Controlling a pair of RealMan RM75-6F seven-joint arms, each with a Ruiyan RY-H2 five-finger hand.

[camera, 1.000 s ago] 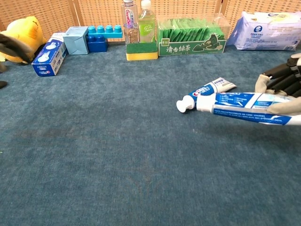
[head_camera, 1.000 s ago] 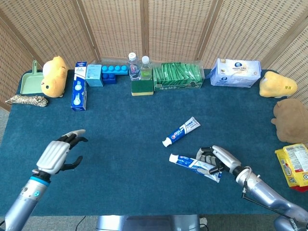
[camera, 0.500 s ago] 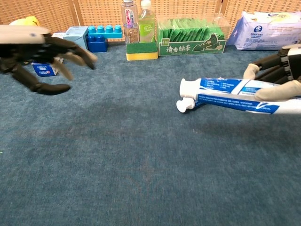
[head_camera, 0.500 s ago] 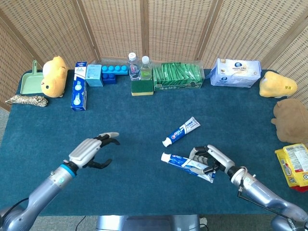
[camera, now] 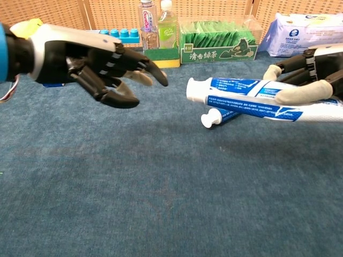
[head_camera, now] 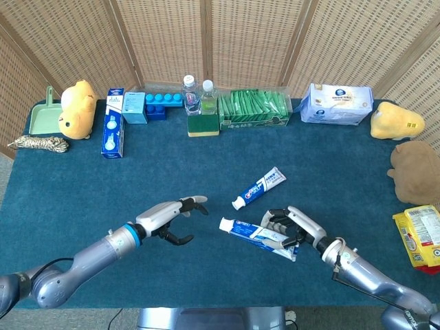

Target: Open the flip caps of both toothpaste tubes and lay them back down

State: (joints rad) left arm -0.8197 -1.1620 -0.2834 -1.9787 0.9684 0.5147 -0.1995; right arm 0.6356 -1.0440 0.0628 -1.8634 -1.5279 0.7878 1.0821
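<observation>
Above the dark blue felt-covered table (head_camera: pixel 82 185), the robot's right hand (head_camera: pixel 294 225) grips a blue-and-white plastic toothpaste tube (head_camera: pixel 258 235) off the surface, its white flip cap (camera: pixel 193 88) closed and pointing toward the left hand (head_camera: pixel 170 216). That left hand hovers just short of the cap, fingers spread, holding nothing. A second, smaller blue-and-white toothpaste tube (head_camera: pixel 259 187) lies flat on the table just behind the raised one, its white cap (camera: pixel 208 119) closed.
</observation>
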